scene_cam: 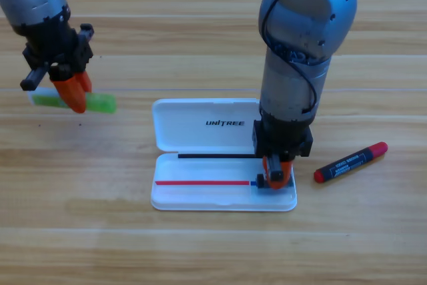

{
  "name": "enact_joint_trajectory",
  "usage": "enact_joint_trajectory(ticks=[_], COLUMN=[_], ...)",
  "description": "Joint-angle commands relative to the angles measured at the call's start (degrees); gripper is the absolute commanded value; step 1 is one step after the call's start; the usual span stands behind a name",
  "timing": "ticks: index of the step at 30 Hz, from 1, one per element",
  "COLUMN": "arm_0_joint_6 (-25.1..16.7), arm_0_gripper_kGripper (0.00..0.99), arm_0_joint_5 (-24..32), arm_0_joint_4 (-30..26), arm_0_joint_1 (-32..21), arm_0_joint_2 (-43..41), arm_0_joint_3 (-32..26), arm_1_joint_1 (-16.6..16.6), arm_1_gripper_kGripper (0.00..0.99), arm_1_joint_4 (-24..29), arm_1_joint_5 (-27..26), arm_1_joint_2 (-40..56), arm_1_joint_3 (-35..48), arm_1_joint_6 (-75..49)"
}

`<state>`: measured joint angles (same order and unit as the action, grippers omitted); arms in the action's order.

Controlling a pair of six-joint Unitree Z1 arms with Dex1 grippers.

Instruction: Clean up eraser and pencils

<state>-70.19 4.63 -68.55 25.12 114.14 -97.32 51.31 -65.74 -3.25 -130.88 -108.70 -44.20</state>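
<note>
Left tool (75,91) holding up green pencil (100,103); right tool (275,173) inside glossy case (200,125).

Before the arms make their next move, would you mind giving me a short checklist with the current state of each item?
1. White case lies open on the table: ok.
2. Right gripper is down inside the case's lower tray at its right end: ok.
3. Eraser released in the tray: cannot tell; a small dark block shows at the gripper's tips, but the gripper hides most of it.
4. Left gripper holds the green pencil off the table, left of the case: ok.
5. Black-and-red pen put away: not ok; it lies on the table right of the case, apart from both grippers.
</note>
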Motion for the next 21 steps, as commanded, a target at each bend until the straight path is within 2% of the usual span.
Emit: enact_joint_trajectory(ticks=[1, 2, 3, 13, 16, 21], arm_0_joint_6=[1.5, 1.6, 1.7, 2.9, 4.2, 7.3], arm_0_gripper_kGripper=[0.074, 0.074, 0.074, 0.074, 0.074, 0.074], arm_0_joint_5=[0.6, 0.6, 0.6, 0.6, 0.8, 0.7], arm_0_joint_4=[-1.8, -1.8, -1.9, -2.0, -2.0, -2.3], arm_0_joint_1=[-0.3, -0.2, -0.2, 1.1, 2.5, 4.9], arm_0_joint_2=[-0.8, -0.9, -1.0, -1.0, -1.3, -2.3], arm_0_joint_3=[-1.0, -1.1, -1.1, -1.1, -1.6, -2.3], arm_1_joint_1=[2.0, 2.0, 2.0, 2.0, 2.0, 1.4], arm_1_gripper_kGripper=[0.788, 0.853, 0.865, 0.904, 0.904, 0.904], arm_1_joint_4=[1.5, 1.5, 1.5, 1.5, 1.0, 0.6], arm_1_joint_5=[-1.1, -1.1, -1.1, -1.3, -1.8, -2.7], arm_1_joint_2=[0.3, 0.5, 0.7, 5.9, 11.6, 21.7], arm_1_joint_3=[2.1, 1.9, 1.8, 3.0, 6.7, 17.4], arm_1_joint_6=[-0.1, -0.1, -0.1, 0.0, -0.1, -2.0])
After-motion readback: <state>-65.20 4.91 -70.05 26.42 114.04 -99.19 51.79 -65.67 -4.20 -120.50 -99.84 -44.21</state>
